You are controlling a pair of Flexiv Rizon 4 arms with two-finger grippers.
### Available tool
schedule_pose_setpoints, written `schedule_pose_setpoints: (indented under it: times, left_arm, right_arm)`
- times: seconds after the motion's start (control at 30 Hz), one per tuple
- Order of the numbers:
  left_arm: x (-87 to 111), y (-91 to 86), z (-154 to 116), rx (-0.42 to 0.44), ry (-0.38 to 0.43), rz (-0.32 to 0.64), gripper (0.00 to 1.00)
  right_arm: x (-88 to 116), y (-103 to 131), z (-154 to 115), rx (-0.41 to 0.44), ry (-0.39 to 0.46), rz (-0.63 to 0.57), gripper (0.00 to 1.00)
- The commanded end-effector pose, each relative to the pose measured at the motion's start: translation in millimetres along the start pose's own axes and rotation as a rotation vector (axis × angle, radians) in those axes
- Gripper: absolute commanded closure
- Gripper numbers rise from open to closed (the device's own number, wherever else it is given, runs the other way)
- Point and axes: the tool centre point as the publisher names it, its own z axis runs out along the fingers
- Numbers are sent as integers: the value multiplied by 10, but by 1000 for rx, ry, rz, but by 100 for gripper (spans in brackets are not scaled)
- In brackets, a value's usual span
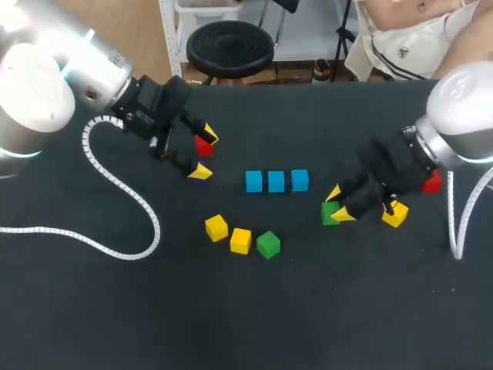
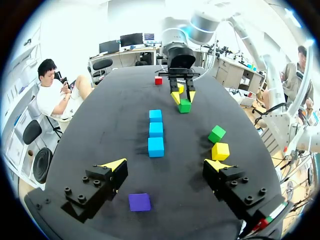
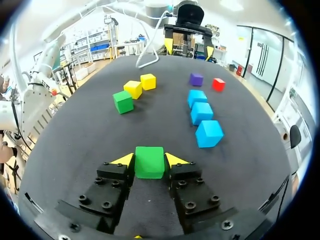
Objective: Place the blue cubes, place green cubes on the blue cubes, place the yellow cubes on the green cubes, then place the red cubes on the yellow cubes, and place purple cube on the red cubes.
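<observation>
Now right gripper (image 3: 150, 160) pinches 1 green cube (image 3: 149, 163) between its tips — left gripper (image 2: 165, 165) wide

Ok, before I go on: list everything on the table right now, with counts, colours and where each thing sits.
blue cubes: 3, blue, in a row at mid-table
held green cube: 1, green, on the table between the right hand's fingers
loose green cube: 1, green, in front of the blue row, beside the yellow pair
yellow pair: 2, yellow, side by side
third yellow cube: 1, yellow, beside the right hand
near red cube: 1, red, by the left hand's fingertip
far red cube: 1, red, partly hidden by the right arm
purple cube: 1, purple, under the left hand
table: 1, black
cable: 1, white, coiled, from the left arm
left hand: open
right hand: shut on the held green cube
</observation>
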Motion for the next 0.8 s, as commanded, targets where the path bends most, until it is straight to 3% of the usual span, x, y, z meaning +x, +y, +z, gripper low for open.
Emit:
schedule_pose_setpoints:
  times: [0.03,0.47,0.63,0.8]
  left_arm:
    - [9,-6,-6,-2,-2,2,0]
    - [9,-6,-6,-2,-2,2,0]
    - [9,-6,-6,-2,-2,2,0]
    - [9,-6,-6,-2,-2,2,0]
  right_arm:
    - [-63,23,-82,25,4,-5,100]
    - [-286,-230,-202,70,58,69,100]
    - [-393,-310,-195,74,75,33,100]
    - [-496,-375,-217,90,40,-30,100]
